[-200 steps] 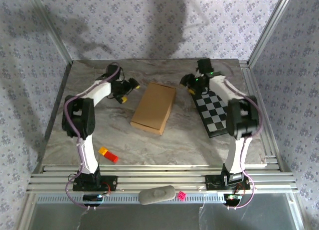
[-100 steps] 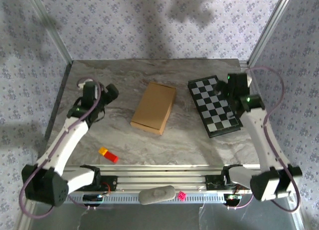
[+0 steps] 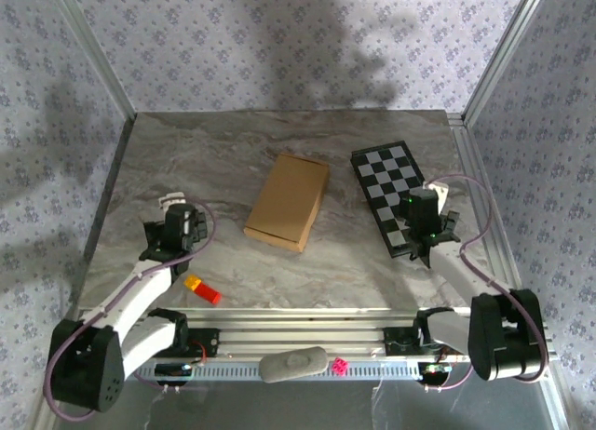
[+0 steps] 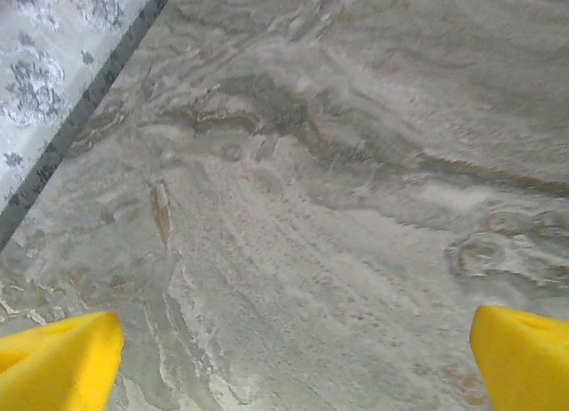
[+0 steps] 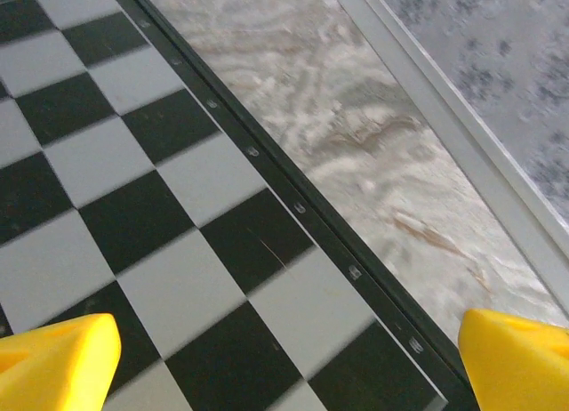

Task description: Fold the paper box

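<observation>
Leaves paper box (image 3: 287,201) flat on worktop (image 3: 186,160), untouched; holds left pincer (image 4: 289,362) wide open over bare marble, right pincer (image 5: 286,358) wide open over checkered board (image 5: 133,162).

- Your left arm (image 3: 130,295) and right arm (image 3: 458,260) have white links with black joint housings.
- Pale pink cables (image 3: 487,216) loop along them.
- Your left fingertips (image 4: 53,362) and right fingertips (image 5: 53,358) are bright yellow wedges.
</observation>
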`<move>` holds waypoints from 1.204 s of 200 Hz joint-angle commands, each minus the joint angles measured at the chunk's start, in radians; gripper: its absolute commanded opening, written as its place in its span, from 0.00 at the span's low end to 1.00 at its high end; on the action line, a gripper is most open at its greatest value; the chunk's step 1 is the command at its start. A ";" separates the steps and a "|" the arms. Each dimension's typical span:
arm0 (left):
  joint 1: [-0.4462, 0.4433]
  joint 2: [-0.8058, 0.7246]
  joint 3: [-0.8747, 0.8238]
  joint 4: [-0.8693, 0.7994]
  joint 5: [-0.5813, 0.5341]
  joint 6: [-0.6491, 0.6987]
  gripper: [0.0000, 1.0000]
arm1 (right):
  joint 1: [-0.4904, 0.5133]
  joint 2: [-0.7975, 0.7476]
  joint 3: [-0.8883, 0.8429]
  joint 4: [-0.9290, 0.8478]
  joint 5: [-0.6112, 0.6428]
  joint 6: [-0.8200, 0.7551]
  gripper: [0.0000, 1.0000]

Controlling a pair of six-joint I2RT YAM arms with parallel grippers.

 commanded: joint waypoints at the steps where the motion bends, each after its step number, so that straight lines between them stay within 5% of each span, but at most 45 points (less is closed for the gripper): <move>1: 0.096 0.070 -0.013 0.230 0.121 0.018 1.00 | -0.046 0.066 -0.046 0.329 -0.170 -0.108 1.00; 26: 0.162 0.177 -0.045 0.407 0.182 0.030 1.00 | -0.056 0.212 0.052 0.301 -0.224 -0.180 0.99; 72: 0.222 0.403 0.030 0.656 0.346 0.125 1.00 | -0.196 0.324 0.019 0.487 -0.432 -0.207 1.00; 100: 0.225 0.545 -0.027 0.908 0.413 0.159 1.00 | -0.182 0.330 -0.084 0.673 -0.482 -0.245 1.00; 116: 0.225 0.531 -0.032 0.891 0.378 0.142 1.00 | -0.189 0.342 -0.158 0.811 -0.477 -0.237 1.00; 144: 0.228 0.531 -0.025 0.879 0.355 0.127 1.00 | -0.136 0.357 -0.091 0.700 -0.324 -0.238 0.99; 241: 0.225 0.532 -0.026 0.879 0.355 0.129 1.00 | -0.149 0.359 -0.093 0.707 -0.350 -0.234 1.00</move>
